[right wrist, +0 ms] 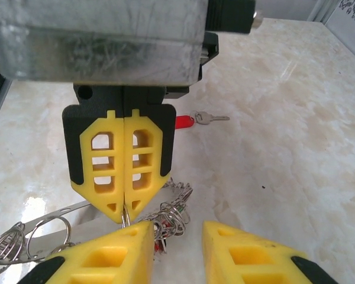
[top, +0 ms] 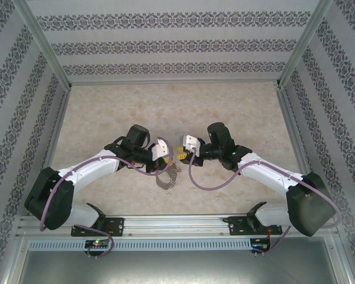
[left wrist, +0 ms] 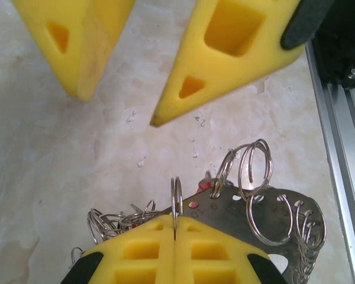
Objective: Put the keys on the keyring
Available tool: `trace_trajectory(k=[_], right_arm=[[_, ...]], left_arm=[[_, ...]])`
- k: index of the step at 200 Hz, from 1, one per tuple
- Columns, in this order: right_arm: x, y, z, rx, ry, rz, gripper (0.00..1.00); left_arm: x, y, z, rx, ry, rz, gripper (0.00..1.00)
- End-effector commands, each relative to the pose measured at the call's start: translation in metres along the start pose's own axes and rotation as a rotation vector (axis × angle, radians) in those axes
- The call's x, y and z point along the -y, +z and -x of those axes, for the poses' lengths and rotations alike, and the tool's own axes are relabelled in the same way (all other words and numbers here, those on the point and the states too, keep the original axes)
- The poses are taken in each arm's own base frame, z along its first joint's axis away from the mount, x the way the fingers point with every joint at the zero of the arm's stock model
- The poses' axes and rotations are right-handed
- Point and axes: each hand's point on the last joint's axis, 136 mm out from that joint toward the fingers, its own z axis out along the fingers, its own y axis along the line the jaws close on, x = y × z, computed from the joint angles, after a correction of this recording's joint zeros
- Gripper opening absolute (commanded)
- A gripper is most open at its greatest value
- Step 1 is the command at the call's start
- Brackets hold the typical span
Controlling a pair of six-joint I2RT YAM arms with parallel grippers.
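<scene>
The keyring [left wrist: 266, 222] is a flat silver metal piece strung with many small silver rings. It hangs from my left gripper above the table between the arms, and it is seen from above as a silver pile [top: 168, 176]. My left gripper [left wrist: 176, 220] is shut on one small upright ring [left wrist: 176, 198] of it. In the right wrist view the left gripper [right wrist: 124, 212] points down with that ring pinched at its tips. My right gripper [right wrist: 177, 239] stands open just in front of it, over a tangle of rings [right wrist: 174, 213], holding nothing. One key with a red tag [right wrist: 184, 121] lies flat behind the left gripper.
The table top is pale marble [top: 177, 106]. An aluminium rail [left wrist: 343, 177] runs along the near edge, close to the keyring. Patterned walls [top: 177, 41] enclose the sides and back. Both grippers [top: 164, 155] [top: 184, 149] meet tip to tip near the middle front.
</scene>
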Motion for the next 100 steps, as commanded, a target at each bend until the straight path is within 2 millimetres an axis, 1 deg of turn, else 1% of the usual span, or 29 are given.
trace_trajectory(k=[1, 39, 71, 100], right_arm=[[-0.013, -0.001, -0.012, -0.021, 0.040, 0.043, 0.29], [-0.021, 0.005, -0.019, -0.034, 0.053, 0.110, 0.28], [-0.020, 0.011, -0.024, -0.055, 0.041, 0.136, 0.29], [-0.018, 0.016, -0.020, -0.041, 0.034, 0.152, 0.28]], left_arm=[[0.005, 0.002, 0.015, 0.069, 0.012, -0.022, 0.00], [0.007, 0.001, 0.014, 0.070, 0.007, -0.022, 0.00], [0.007, -0.001, 0.014, 0.067, 0.011, -0.019, 0.00], [0.007, -0.001, 0.014, 0.065, 0.013, -0.018, 0.00]])
